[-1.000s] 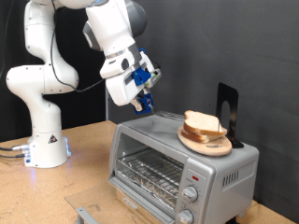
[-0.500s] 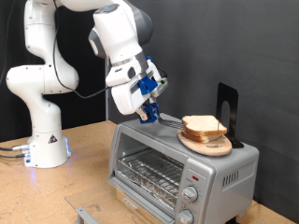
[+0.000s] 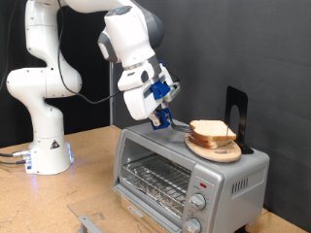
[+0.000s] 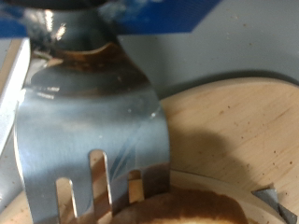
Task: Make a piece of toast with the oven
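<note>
Gripper [image 3: 162,120] sits above the oven [image 3: 185,165] top, just left of the wooden plate [image 3: 210,148] in the exterior view. Fingers closed on a metal spatula [image 4: 93,140]; its slotted blade touches the toast [image 3: 212,130] edge. Toast stacked on plate atop oven. Oven door open, rack inside. Oven stands on table [image 3: 87,175].
</note>
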You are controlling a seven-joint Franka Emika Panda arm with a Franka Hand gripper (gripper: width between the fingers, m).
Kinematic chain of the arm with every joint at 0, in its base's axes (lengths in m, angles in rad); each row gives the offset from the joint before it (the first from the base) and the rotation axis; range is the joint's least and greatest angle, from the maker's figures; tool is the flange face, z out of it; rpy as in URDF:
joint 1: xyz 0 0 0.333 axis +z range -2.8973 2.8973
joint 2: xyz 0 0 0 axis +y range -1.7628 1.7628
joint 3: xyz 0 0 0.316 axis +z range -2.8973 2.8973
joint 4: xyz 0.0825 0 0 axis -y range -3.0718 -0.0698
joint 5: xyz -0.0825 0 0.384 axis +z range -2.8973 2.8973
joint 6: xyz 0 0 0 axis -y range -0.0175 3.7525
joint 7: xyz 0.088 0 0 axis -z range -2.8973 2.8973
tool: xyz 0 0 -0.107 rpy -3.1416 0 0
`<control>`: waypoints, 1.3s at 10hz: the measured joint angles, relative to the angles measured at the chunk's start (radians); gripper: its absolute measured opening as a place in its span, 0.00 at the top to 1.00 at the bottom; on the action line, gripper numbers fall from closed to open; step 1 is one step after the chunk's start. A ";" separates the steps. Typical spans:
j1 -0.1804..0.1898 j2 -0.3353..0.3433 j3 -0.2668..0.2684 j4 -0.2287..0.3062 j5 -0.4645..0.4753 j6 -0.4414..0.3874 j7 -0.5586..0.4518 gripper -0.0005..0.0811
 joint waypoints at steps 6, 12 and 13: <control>0.000 0.069 0.026 0.066 -0.059 0.010 0.087 0.42; 0.000 0.126 0.050 0.120 -0.097 0.014 0.141 0.42; 0.000 0.129 0.051 0.123 -0.098 0.014 0.143 0.42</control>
